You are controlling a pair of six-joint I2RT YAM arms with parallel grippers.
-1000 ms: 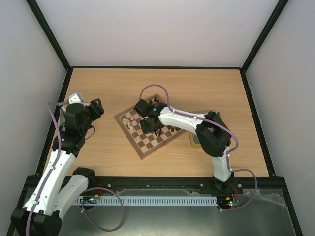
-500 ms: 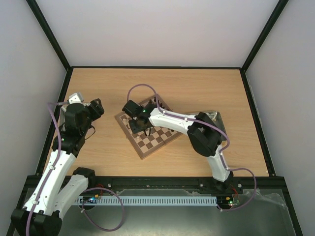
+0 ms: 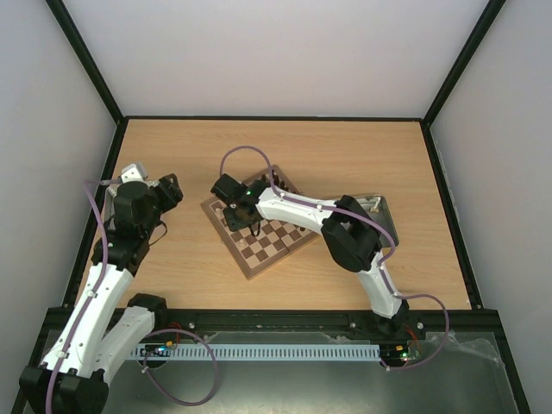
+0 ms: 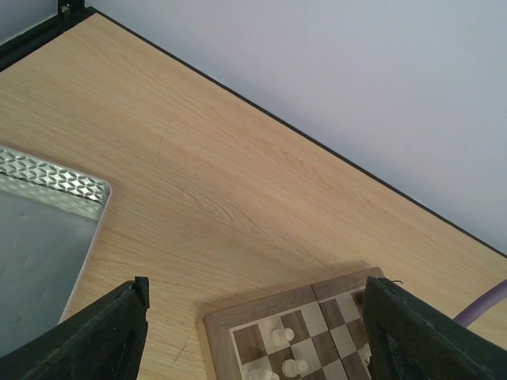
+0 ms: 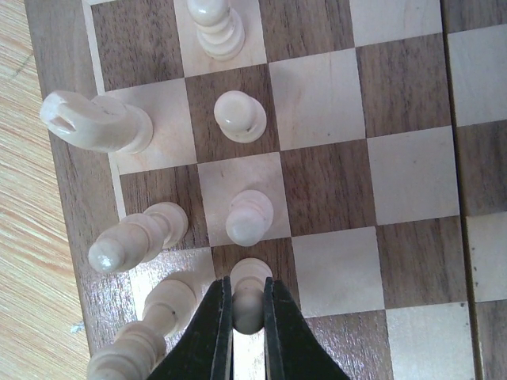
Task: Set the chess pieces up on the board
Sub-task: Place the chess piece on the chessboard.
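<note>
Pale wooden table point(image 3: 362, 155) between white walls point(image 3: 276, 52), board point(image 3: 280, 248) askew at centre, right gripper point(image 5: 248, 305) pinched narrow on a cream pawn point(image 5: 250, 277) over a dark square, other chess pieces point(image 5: 238, 115) just beside, left gripper point(image 4: 253, 289) spread wide, well apart from the board.

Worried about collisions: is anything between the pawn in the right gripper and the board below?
Nothing visible. The right gripper is shut on the pawn over the board; another pawn and a taller piece stand close beside it, not underneath.

Robot lab cell: plain white walls point(image 3: 276, 52), black frame point(image 3: 86, 62), wooden table point(image 3: 362, 147), cable duct point(image 3: 259, 353).
</note>
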